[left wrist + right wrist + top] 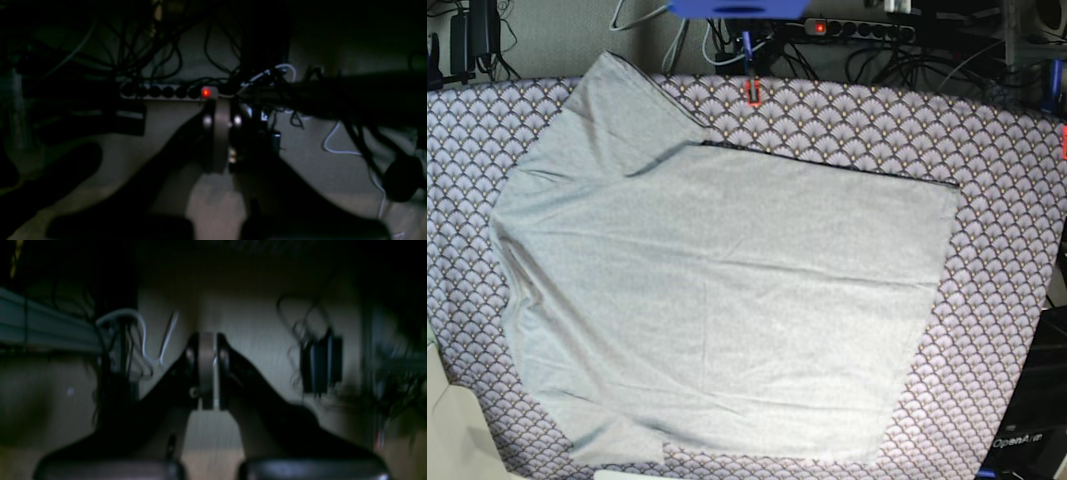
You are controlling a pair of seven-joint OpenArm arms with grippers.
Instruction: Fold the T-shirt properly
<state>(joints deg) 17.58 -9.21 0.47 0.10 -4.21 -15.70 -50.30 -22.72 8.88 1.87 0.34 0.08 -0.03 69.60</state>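
The T-shirt point(727, 300), plain light grey, lies spread flat across the table in the base view. One sleeve points to the upper left, another sits at the lower left, and the hem is on the right. Neither arm shows in the base view. In the left wrist view my left gripper point(222, 126) is shut with nothing between its fingers, facing a dark spot full of cables. In the right wrist view my right gripper point(206, 366) is also shut and empty, facing a dim floor and wall. No T-shirt appears in either wrist view.
A purple-grey scallop-patterned cloth point(1007, 200) covers the table under the shirt. A power strip point(857, 28) with a red light and tangled cables lies behind the far edge, also seen as the power strip point(166, 91). An orange clip point(752, 92) sits at the far edge.
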